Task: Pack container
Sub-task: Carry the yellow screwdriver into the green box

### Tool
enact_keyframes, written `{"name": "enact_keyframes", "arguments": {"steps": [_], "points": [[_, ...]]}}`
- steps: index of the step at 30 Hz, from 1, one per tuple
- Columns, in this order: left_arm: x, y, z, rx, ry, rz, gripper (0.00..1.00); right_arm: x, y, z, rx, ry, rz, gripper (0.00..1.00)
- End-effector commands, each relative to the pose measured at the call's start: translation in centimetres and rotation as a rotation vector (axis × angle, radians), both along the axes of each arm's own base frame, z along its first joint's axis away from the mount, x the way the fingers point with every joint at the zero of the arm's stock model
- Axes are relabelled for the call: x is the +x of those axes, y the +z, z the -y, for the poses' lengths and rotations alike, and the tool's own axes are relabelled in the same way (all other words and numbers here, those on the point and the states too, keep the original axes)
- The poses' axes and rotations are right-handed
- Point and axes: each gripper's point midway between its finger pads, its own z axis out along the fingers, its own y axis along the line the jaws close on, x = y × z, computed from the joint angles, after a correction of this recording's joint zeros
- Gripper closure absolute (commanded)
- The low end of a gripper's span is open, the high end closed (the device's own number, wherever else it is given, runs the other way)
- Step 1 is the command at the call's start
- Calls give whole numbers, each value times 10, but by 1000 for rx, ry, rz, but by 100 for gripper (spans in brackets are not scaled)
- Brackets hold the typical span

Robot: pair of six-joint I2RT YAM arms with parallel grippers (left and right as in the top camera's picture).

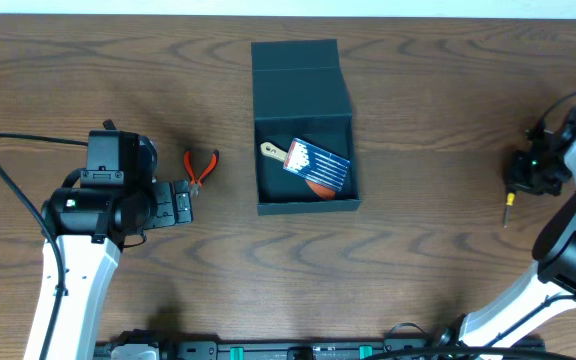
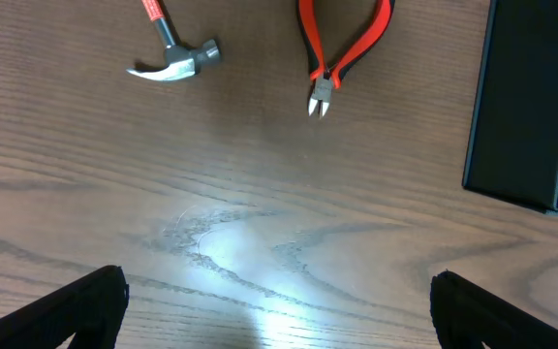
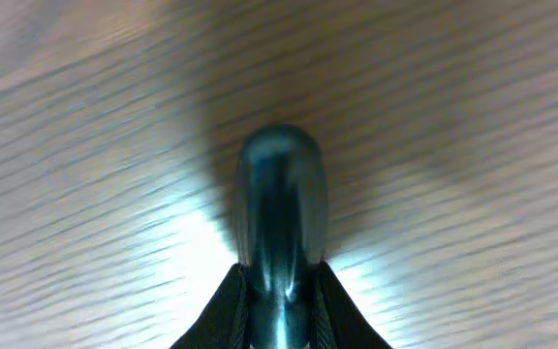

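The dark teal-grey container (image 1: 306,205) stands open at the table's centre, its flap lid (image 1: 298,80) folded back. Inside lie a blue packet (image 1: 320,163), a wooden-handled tool (image 1: 273,151) and something orange. My left gripper (image 1: 183,203) is open and empty just left of red-handled pliers (image 1: 200,166). In the left wrist view the open jaws (image 2: 279,310) hover over bare wood, with the pliers (image 2: 342,48) and the container wall (image 2: 526,107) ahead. My right gripper (image 1: 516,180), at the far right, is shut on a screwdriver (image 1: 509,205); its dark handle (image 3: 281,194) fills the jaws (image 3: 281,291).
A small hammer (image 2: 172,60) with a red handle lies left of the pliers in the left wrist view; the left arm hides it from overhead. Cables and a rail run along the table's front edge (image 1: 298,350).
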Motion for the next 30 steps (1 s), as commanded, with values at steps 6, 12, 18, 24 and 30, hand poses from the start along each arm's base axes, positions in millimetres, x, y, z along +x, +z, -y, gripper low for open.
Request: {"name": "enact_keyframes", "arguments": {"steps": [6, 12, 18, 24, 30], "points": [[2, 7, 0, 3, -8, 19, 1, 40, 95, -76, -92, 302, 191, 99], [2, 7, 0, 3, -8, 19, 2, 48, 165, -175, -163, 701, 349, 99], [2, 7, 0, 3, -8, 19, 2, 32, 211, -308, -223, 1239, 550, 99], [2, 7, 2, -5, -11, 18, 2, 18, 213, -402, -187, 1452, 667, 99], [2, 7, 2, -5, -11, 18, 1, 11, 170, -453, -144, 1580, 618, 99]]}}
